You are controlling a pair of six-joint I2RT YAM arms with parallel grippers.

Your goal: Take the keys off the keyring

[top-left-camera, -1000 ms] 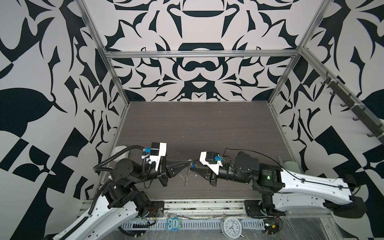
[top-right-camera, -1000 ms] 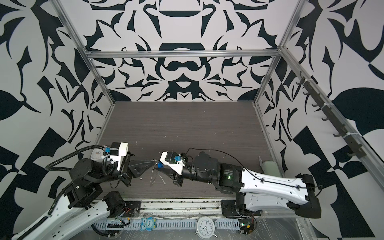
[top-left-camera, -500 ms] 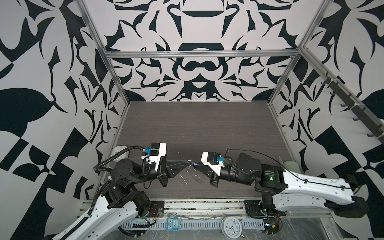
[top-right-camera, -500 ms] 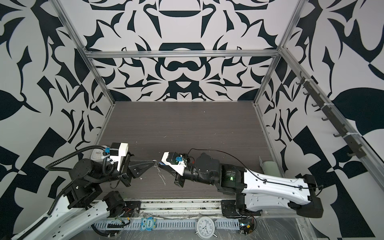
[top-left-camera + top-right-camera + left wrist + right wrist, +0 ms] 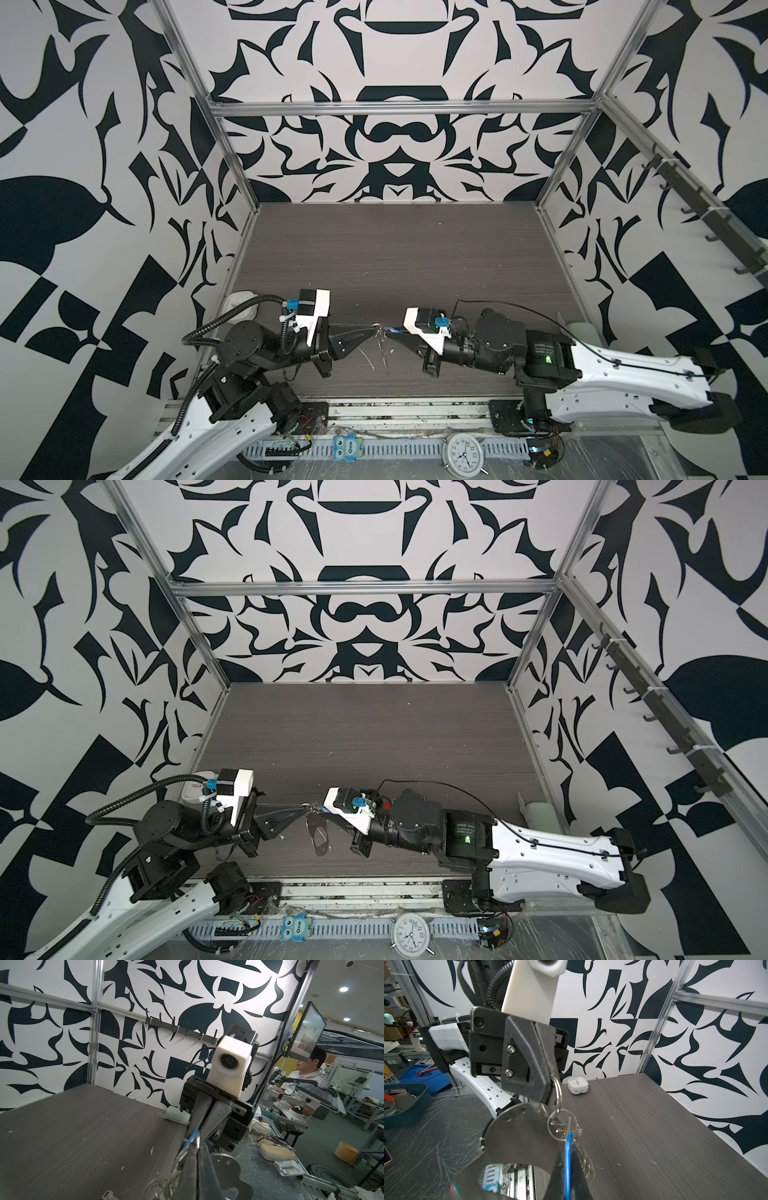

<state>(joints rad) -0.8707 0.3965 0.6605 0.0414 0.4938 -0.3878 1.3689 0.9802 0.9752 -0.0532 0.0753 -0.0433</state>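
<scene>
Far tabletop (image 5: 395, 249) open; white clock (image 5: 240, 301) left edge, green object (image 5: 582, 332) right.

Black-and-white patterned walls (image 5: 395, 145), dark grey woodgrain table (image 5: 395, 257), blue tag (image 5: 568, 1157), silver rings (image 5: 558, 1126)

Two end effectors (image 5: 550, 1093) (image 5: 196, 1137), one keyring (image 5: 519, 1138), one tag (image 5: 568, 1159) (blue).

Robotics lab, aluminium-framed patterned enclosure (image 5: 399, 107), operator (image 5: 299, 1078) at monitor (image 5: 308, 1032)
</scene>
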